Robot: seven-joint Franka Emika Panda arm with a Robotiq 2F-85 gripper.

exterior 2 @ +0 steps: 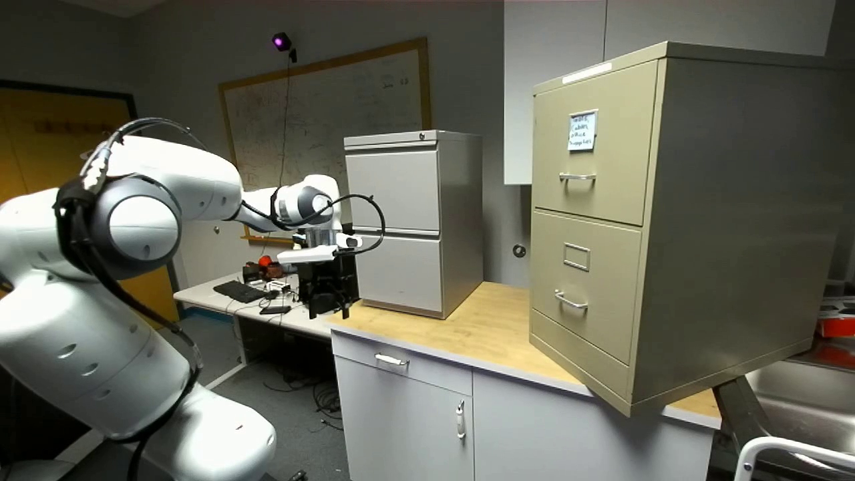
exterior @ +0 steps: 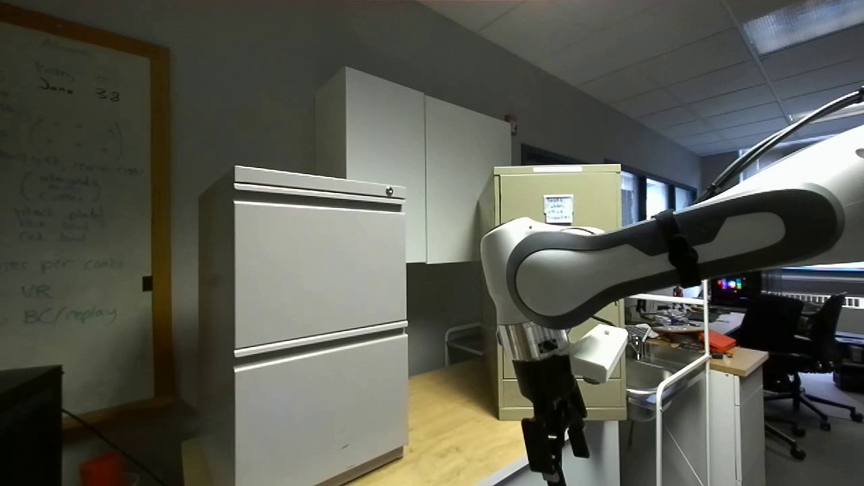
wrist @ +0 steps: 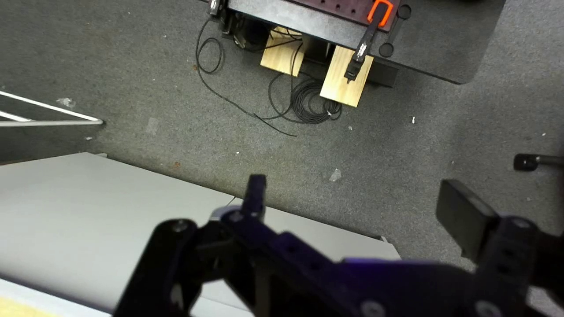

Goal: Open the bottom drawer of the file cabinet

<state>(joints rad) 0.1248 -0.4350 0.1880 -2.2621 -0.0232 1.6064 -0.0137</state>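
Bottom drawer (exterior 2: 584, 278) sits flush, low on face of file cabinet (exterior 2: 688, 227), under labelled drawer (exterior 2: 608, 157); its handle (exterior 2: 571, 301), short bar, runs crosswise. We see gripper (exterior 2: 329, 312) hanging, pointed down, out in front of file cabinet and well off to left of it, as we face it. Fingers (wrist: 254, 193) stand wide apart, nothing between them. We judge coming move turns on travel rightward to handle; spread of jaws seems closer to handle's length than across it, so we likely need turn. Height difference we cannot tell.
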